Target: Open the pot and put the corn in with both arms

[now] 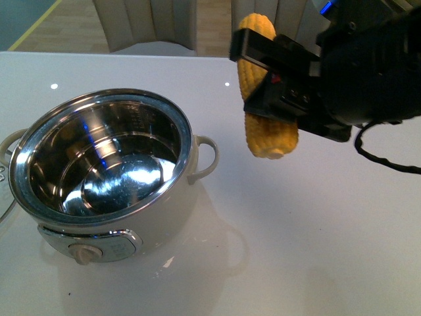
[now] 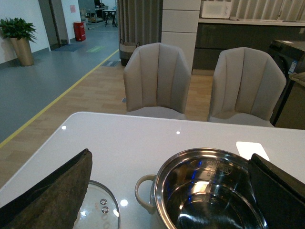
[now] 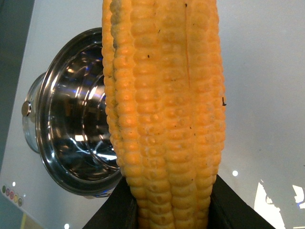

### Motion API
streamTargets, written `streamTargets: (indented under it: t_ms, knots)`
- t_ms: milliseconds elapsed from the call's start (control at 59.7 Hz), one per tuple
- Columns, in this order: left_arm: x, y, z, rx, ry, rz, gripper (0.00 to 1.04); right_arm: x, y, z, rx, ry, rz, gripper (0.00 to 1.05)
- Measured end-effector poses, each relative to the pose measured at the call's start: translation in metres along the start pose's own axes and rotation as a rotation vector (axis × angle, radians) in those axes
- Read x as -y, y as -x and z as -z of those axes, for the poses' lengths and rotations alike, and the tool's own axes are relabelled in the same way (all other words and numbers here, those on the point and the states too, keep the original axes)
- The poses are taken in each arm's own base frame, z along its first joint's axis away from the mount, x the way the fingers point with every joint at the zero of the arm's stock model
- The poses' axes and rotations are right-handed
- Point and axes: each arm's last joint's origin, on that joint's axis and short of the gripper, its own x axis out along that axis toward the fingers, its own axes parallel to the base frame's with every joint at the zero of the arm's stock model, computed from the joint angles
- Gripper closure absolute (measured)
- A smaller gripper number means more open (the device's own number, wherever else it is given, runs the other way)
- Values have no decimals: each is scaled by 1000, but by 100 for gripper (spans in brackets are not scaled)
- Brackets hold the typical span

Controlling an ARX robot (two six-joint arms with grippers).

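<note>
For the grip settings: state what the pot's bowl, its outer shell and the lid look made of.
Inner bowl: polished steel by the look, mirror-bright reflections. Outer shell: smooth cream, plastic or coated metal; cannot tell which. Lid: apparently clear glass, see-through, with a shiny metal-looking rim.

The right arm (image 1: 375,66) reaches in from the table's right edge, raised above the surface. The right gripper (image 1: 268,85) is clamped across the corn (image 1: 263,135), which hangs roughly upright between its jaws. The left gripper (image 2: 170,160) hovers toward the table's near edge, its two padded fingers (image 2: 57,191) spread wide apart.
</note>
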Motion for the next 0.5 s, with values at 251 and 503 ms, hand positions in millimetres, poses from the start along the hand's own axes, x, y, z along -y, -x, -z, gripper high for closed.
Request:
streamTargets:
  t_ms: [251, 503]
  knots:
    - [0, 0, 0, 0, 0, 0, 7, -26, -38, -3, -77, -29, -29, 82]
    - [0, 0, 0, 0, 0, 0, 7, -49, -57, -9, -97, -69, -77, 82]
